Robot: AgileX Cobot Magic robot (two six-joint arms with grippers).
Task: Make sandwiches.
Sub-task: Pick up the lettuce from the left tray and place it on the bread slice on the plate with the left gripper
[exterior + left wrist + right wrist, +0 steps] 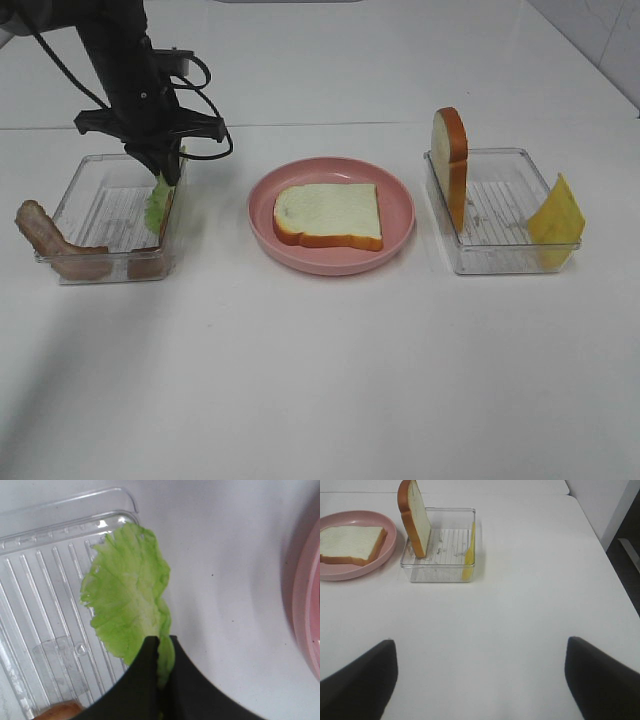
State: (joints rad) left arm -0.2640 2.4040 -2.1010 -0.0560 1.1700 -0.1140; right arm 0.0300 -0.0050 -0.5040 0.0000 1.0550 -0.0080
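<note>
My left gripper (160, 170) is shut on the ruffled green lettuce leaf (159, 204), which hangs over the right wall of the left clear tray (100, 215). The wrist view shows the black fingers (145, 675) pinching the lettuce (127, 600) at one edge. One bread slice (328, 215) lies flat on the pink plate (400, 195). The other bread slice (450, 165) stands upright in the right clear tray (500, 250), with the yellow cheese (557, 215) leaning at its right end. Bacon strips (55, 245) hang over the left tray's front corner. My right gripper (480, 680) is open, away from the right tray (440, 572).
The white table (320, 380) stretches in front of the plate and trays. In the right wrist view the table's right edge (615, 565) drops off near a grey wall. The plate (307, 615) shows beside the lettuce in the left wrist view.
</note>
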